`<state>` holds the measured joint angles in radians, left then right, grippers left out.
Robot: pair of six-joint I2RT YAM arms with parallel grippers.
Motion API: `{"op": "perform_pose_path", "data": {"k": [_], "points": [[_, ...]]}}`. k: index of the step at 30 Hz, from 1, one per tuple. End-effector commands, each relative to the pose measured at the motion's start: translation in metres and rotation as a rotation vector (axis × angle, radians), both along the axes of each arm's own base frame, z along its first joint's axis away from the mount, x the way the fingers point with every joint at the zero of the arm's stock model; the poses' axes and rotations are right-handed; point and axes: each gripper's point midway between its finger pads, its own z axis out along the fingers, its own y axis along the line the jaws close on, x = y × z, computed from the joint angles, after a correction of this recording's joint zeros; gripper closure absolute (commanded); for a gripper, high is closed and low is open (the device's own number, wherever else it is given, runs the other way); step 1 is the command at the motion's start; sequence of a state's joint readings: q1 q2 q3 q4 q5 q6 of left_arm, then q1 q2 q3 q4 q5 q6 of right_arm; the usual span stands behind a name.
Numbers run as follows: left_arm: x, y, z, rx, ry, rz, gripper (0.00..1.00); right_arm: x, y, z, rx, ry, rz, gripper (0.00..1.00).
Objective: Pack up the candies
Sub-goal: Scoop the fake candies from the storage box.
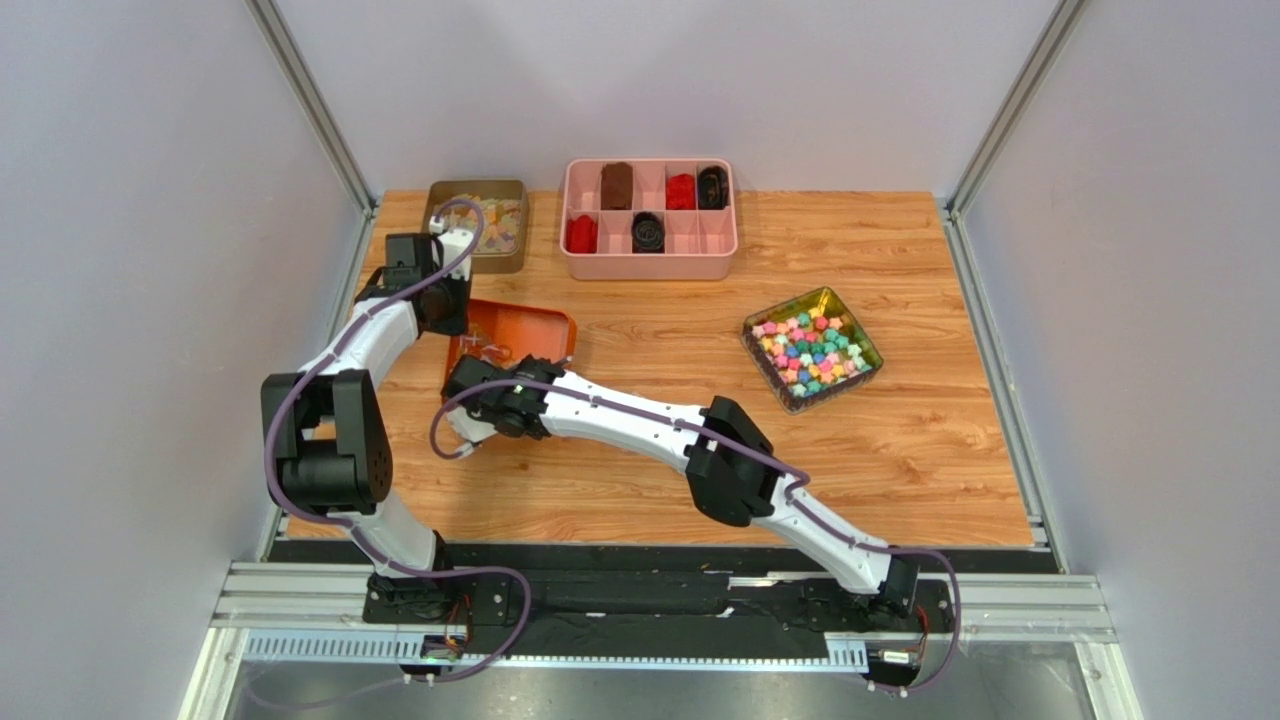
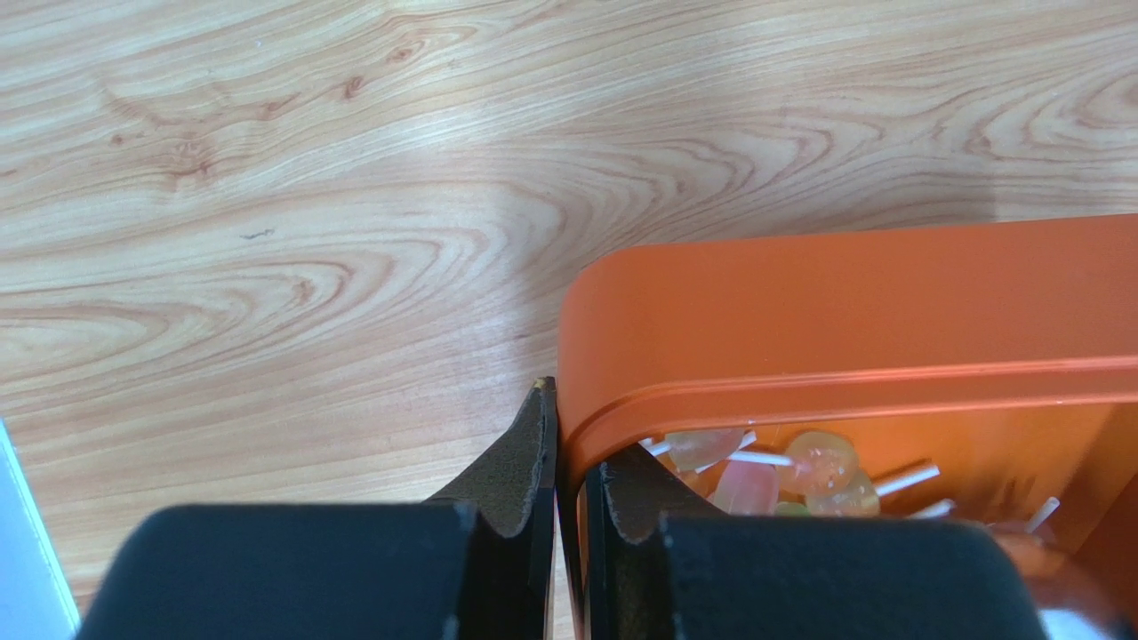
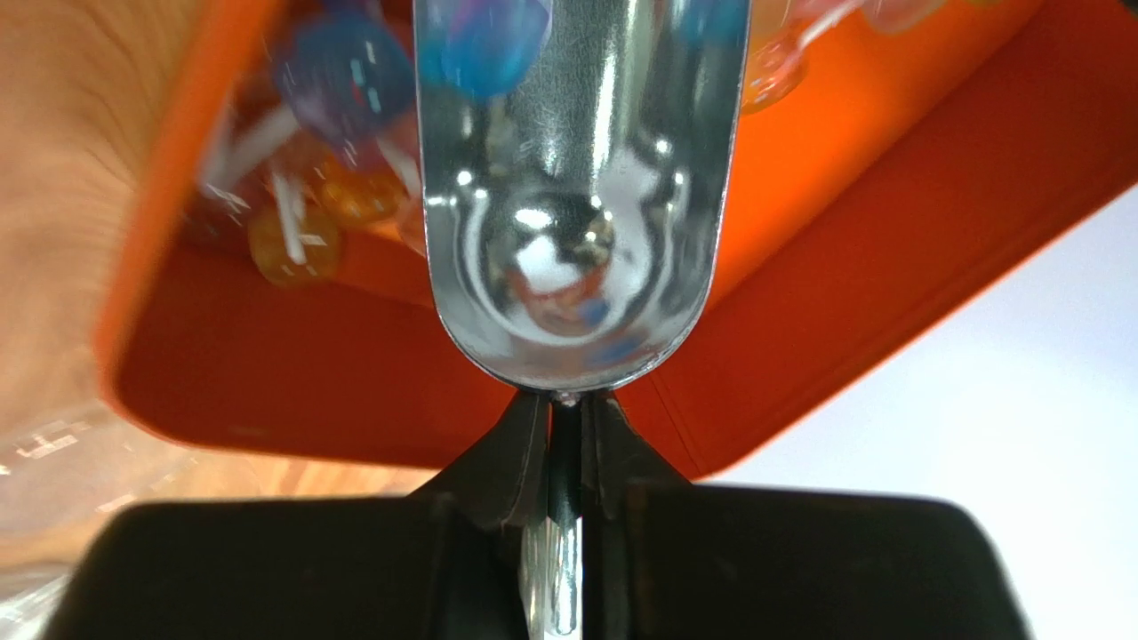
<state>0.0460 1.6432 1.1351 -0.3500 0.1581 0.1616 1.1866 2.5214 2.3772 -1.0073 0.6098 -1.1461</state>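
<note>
Scooping looks underway: right jaws, nearly closed, pinch the handle of a shiny metal scoop (image 3: 581, 200) dipped among translucent lollipops (image 3: 327, 74) in a glossy orange tray (image 2: 855, 307), centre-left overhead. Left jaws clamp its rim. Next, probably a level lift.

Light wood-grain table (image 1: 932, 450). Plain grey walls (image 1: 135, 300) left, right and behind table. Metal posts (image 1: 311, 98) at its back corners. Aluminium rail (image 1: 1037, 608) along near edge. Even light.

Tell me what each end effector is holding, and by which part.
Left end effector: orange tray, by its corner rim. Right end effector: shiny metal scoop, by its handle.
</note>
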Motion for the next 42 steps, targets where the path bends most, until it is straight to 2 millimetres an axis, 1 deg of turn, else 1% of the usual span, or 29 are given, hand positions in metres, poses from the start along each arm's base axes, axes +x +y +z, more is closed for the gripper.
{"op": "perform_pose_path", "data": {"k": [1, 5, 6, 10, 11, 12, 15, 16, 18, 20, 22, 24, 29, 33, 34, 36, 37, 39, 42], "points": [[0.011, -0.016, 0.039, -0.088, -0.103, -0.007, 1.00, -0.011, 0.018, -0.018, 0.080, 0.035, -0.022, 1.00], [0.010, -0.014, 0.037, -0.083, -0.093, 0.005, 1.00, -0.010, 0.025, -0.022, 0.148, 0.016, -0.069, 1.00], [0.011, -0.014, 0.036, -0.082, -0.093, 0.004, 1.00, -0.014, 0.028, -0.024, 0.160, 0.021, -0.070, 1.00], [0.011, -0.015, 0.034, -0.088, -0.086, 0.005, 1.00, -0.016, 0.041, -0.022, 0.246, 0.013, -0.092, 1.00], [0.011, -0.015, 0.033, -0.087, -0.084, 0.009, 1.00, -0.013, 0.047, -0.018, 0.292, -0.011, -0.102, 1.00], [0.011, -0.013, 0.032, -0.084, -0.083, 0.012, 1.00, -0.012, 0.048, -0.019, 0.295, -0.036, -0.114, 1.00], [0.010, -0.014, 0.031, -0.086, -0.078, 0.010, 1.00, -0.018, 0.057, -0.018, 0.366, 0.000, -0.126, 1.00], [0.010, -0.014, 0.030, -0.085, -0.077, 0.011, 1.00, -0.019, 0.056, -0.023, 0.365, 0.011, -0.133, 1.00], [0.010, -0.014, 0.030, -0.085, -0.075, 0.011, 1.00, -0.022, 0.061, -0.017, 0.429, 0.033, -0.145, 1.00], [0.010, -0.013, 0.028, -0.084, -0.071, 0.014, 1.00, -0.026, 0.061, -0.019, 0.452, 0.071, -0.156, 1.00], [0.011, -0.013, 0.026, -0.082, -0.066, 0.015, 1.00, -0.032, 0.064, -0.014, 0.511, 0.138, -0.170, 1.00], [0.011, -0.012, 0.023, -0.080, -0.060, 0.017, 1.00, -0.033, 0.063, -0.009, 0.570, 0.205, -0.199, 1.00], [0.011, -0.013, 0.021, -0.081, -0.054, 0.014, 1.00, -0.030, 0.057, -0.002, 0.650, 0.318, -0.240, 1.00], [0.011, -0.013, 0.018, -0.081, -0.045, 0.014, 1.00, -0.035, 0.054, 0.000, 0.670, 0.399, -0.233, 1.00], [0.011, -0.013, 0.017, -0.080, -0.044, 0.012, 1.00, -0.037, 0.052, -0.005, 0.662, 0.412, -0.232, 1.00], [0.011, -0.013, 0.016, -0.081, -0.041, 0.013, 1.00, -0.042, 0.052, -0.004, 0.665, 0.447, -0.215, 1.00], [0.011, -0.013, 0.015, -0.080, -0.038, 0.011, 1.00, -0.042, 0.050, -0.007, 0.662, 0.456, -0.217, 1.00], [0.011, -0.013, 0.015, -0.081, -0.039, 0.011, 1.00, -0.043, 0.051, -0.004, 0.677, 0.485, -0.211, 1.00], [0.011, -0.012, 0.013, -0.077, -0.037, 0.011, 1.00, -0.039, 0.050, -0.002, 0.694, 0.520, -0.225, 1.00]]}}
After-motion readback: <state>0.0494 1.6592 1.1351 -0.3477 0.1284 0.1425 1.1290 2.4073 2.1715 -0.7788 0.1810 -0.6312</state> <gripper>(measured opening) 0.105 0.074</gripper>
